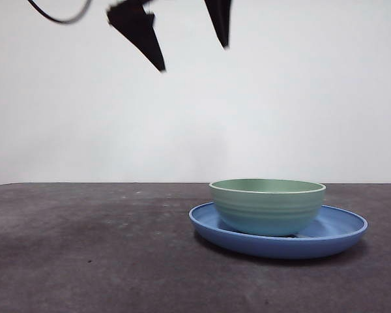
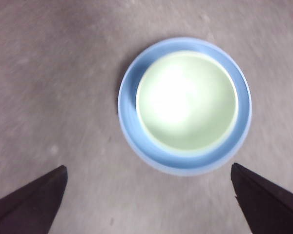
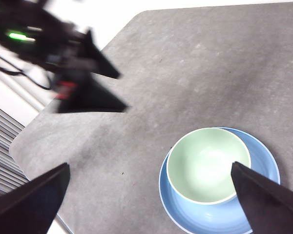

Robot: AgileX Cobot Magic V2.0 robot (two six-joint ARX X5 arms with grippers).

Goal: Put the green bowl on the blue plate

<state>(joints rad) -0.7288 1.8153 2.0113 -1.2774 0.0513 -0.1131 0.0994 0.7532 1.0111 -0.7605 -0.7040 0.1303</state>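
A: Where is the bowl point(image 1: 267, 205) now?

B: It sits upright inside the plate point(image 1: 342, 235), touching it, a little off the plate's middle. The plate lies on the desk point(image 1: 91, 248). Both wrist views show the pale green circle inside the blue ring.

A: So the task is finished?

B: I judge that the placing itself is done. What is left, I think, is only for the arm to go away and rest.

A: And the claws, do they hold something?

B: No. The left claw point(image 2: 146, 195) is high above the bowl (its picture is a bit blurred), with its jaws spread wide and nothing between them. In the front view it shows as two black tips point(image 1: 182, 36) near the top edge, well apart from the bowl. The right claw point(image 3: 149, 195) also has its jaws spread and holds nothing; it looks down on the desk from the side and waits.
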